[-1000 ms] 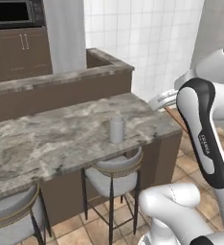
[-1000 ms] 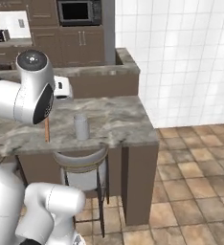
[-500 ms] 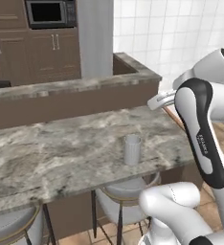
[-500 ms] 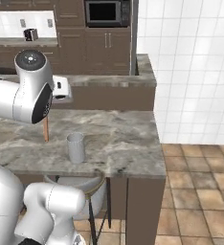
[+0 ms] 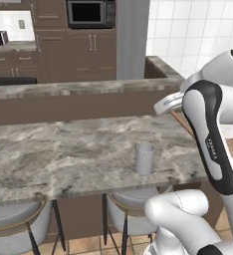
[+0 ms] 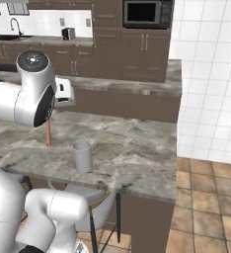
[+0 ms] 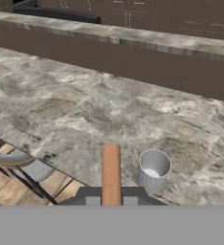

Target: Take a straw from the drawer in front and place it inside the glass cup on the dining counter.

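My gripper [image 7: 111, 201] is shut on the straw [image 7: 110, 174], an orange-tan stick that juts out between the two dark fingertips. In the right base view the straw [image 6: 48, 132] hangs upright below the arm's big joint, above the dining counter [image 6: 132, 148] and to the left of the glass cup [image 6: 82, 155]. The glass cup [image 5: 144, 157] stands upright near the front edge of the marbled slab [image 5: 63, 149]. In the hand view the cup [image 7: 153, 170] sits just right of the straw's tip, its open mouth showing.
A raised back ledge [image 5: 78, 89] runs behind the slab. Grey stools [image 5: 131, 204] [image 5: 14, 224] stand under the counter's front edge. A white tiled wall [image 6: 211, 74] and tan floor tiles [image 6: 206, 207] lie to the right. Dark cabinets with a microwave [image 5: 88, 12] stand far behind.
The whole picture has shifted in both base views, so the base has driven along the counter. The arm keeps its pose, still shut on the straw.
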